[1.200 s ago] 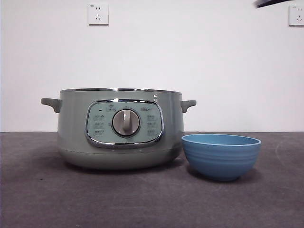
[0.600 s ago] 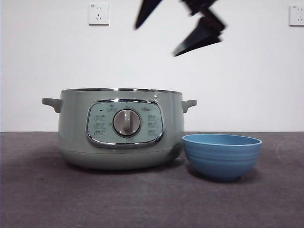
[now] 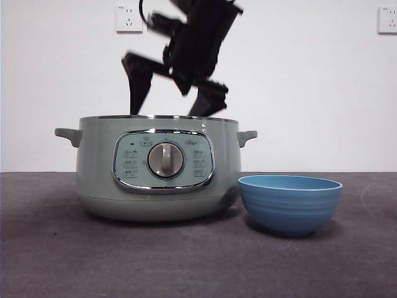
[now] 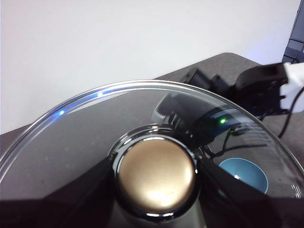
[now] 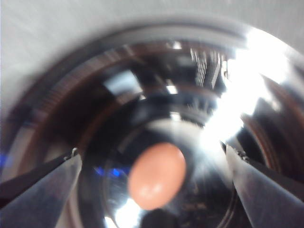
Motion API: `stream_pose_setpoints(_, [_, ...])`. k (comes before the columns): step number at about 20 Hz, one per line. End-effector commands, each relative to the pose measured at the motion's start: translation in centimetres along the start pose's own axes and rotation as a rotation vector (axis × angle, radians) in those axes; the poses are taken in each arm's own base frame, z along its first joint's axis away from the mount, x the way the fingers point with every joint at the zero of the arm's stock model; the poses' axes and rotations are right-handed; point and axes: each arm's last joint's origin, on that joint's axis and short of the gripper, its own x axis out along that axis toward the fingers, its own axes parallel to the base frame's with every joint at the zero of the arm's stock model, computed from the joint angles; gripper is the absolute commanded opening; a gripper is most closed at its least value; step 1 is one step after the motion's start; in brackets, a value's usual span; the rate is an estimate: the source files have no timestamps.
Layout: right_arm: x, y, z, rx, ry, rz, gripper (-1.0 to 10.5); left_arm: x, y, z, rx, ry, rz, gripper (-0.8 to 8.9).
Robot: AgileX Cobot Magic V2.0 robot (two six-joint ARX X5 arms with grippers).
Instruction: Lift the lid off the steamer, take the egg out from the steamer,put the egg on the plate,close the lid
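Right end effector (image 5: 152,185), jaws spread, above smooth pinkish-brown egg (image 5: 156,175) inside sage-green steamer (image 3: 158,167); fragile, slippery—pinch midsection gently.

plain white wall (image 3: 310,93), two sockets (image 3: 128,18), dark grey table (image 3: 186,261)

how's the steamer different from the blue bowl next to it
The steamer is pale sage green, while the blue bowl is blue with faint ribs. The steamer is much wider and taller than the bowl. The steamer has side handles and a control panel with a silver dial; the bowl is plain. The right gripper, jaws open, hangs over the egg in the steamer; nothing is over the bowl. Both are round, open-topped and upright on the dark table.
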Motion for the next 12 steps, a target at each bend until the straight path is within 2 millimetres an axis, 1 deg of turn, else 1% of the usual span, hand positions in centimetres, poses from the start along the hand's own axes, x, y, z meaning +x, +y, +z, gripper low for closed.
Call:
stream_pose_setpoints(1, [1.7,0.0,-0.6,-0.021,0.031,-0.005,5.9,-0.8,0.0,0.8,0.003,-0.078,0.001,-0.08])
stream_pose_setpoints(9, [5.0,-0.3,-2.2,-0.020,0.102,-0.010,5.9,-0.8,0.0,0.8,0.003,-0.077,0.000,-0.09])
stream_pose_setpoints(11, [5.5,-0.3,-2.5,-0.019,0.116,-0.009,5.9,-0.8,0.0,0.8,0.003,-0.076,0.000,-0.08])
stream_pose_setpoints(12, [5.7,-0.4,-2.7,-0.019,0.122,-0.010,5.6,-0.8,0.0,0.8,0.004,-0.075,0.000,-0.09])
